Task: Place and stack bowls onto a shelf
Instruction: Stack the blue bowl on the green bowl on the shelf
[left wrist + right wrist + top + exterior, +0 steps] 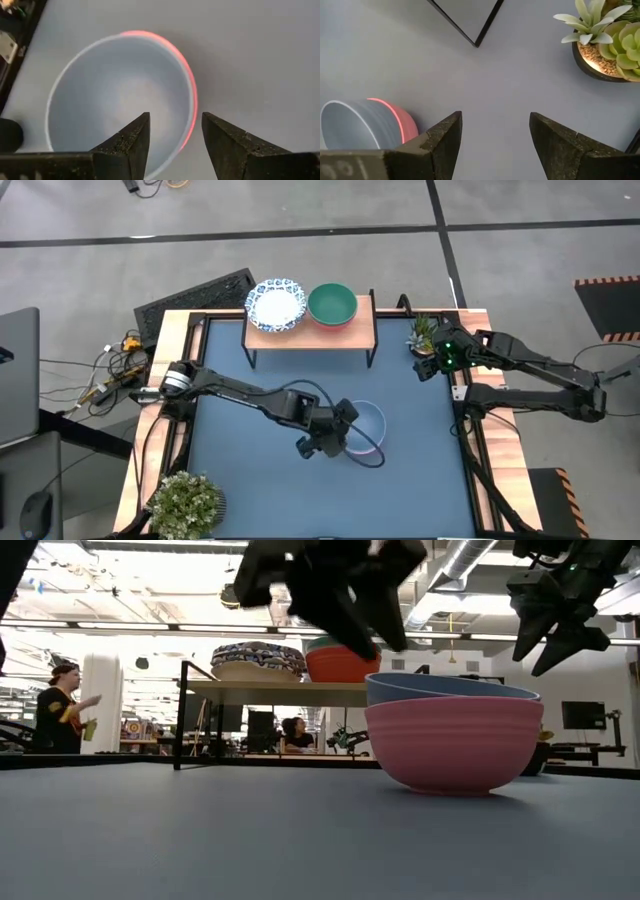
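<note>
A pale blue bowl [368,423] sits nested inside a red-pink bowl [455,750] on the blue mat near the table's middle. My left gripper [335,438] hovers open just above the stack's near-left rim [186,75], one finger over the inside and one beyond the rim, clear of it in the low view [375,630]. The shelf [310,332] stands at the far edge. It carries a blue-patterned white bowl [275,304] and a green bowl [332,303] nested in a red-pink one [340,665]. My right gripper [425,365] waits open, raised near the far right corner [495,120].
A potted succulent [422,332] stands at the far right corner, close to my right gripper. A bushy plant [185,502] occupies the near left corner. A wooden border [165,350] frames the mat. Bare mat lies between the stack and the shelf. People stand in the room behind.
</note>
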Tool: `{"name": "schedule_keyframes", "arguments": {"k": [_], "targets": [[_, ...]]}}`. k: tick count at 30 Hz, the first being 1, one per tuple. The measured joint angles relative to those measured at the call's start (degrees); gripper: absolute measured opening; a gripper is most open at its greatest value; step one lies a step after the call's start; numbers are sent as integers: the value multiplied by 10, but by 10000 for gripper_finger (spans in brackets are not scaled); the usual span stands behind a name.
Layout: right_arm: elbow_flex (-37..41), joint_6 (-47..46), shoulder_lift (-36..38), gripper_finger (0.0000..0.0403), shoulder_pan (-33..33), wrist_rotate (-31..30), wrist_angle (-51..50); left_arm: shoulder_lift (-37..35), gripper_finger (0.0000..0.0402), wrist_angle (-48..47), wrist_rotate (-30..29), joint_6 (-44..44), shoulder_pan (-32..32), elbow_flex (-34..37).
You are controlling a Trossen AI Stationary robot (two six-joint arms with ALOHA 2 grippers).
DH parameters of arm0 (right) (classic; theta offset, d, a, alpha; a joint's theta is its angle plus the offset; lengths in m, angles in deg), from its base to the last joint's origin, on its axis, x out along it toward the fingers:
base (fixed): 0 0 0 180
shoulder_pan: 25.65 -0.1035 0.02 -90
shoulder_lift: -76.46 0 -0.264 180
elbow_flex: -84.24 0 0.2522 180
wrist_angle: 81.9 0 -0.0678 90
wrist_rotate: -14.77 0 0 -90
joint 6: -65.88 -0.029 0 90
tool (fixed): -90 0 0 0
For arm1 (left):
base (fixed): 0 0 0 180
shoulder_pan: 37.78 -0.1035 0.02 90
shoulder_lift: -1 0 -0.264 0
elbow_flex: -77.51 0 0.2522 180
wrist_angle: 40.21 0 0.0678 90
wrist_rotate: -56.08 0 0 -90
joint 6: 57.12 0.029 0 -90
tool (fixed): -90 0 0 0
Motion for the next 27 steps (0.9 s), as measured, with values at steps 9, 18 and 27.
{"name": "schedule_keyframes", "arguments": {"k": [9,18,27], "targets": [[0,0,0,260,0,0,-1,29,164,-5,-5,32,-6,0],[0,4,0,260,0,0,0,39,134,-19,-14,41,-18,0],[0,4,0,260,0,0,0,38,24,-24,-26,61,-17,0]]}}
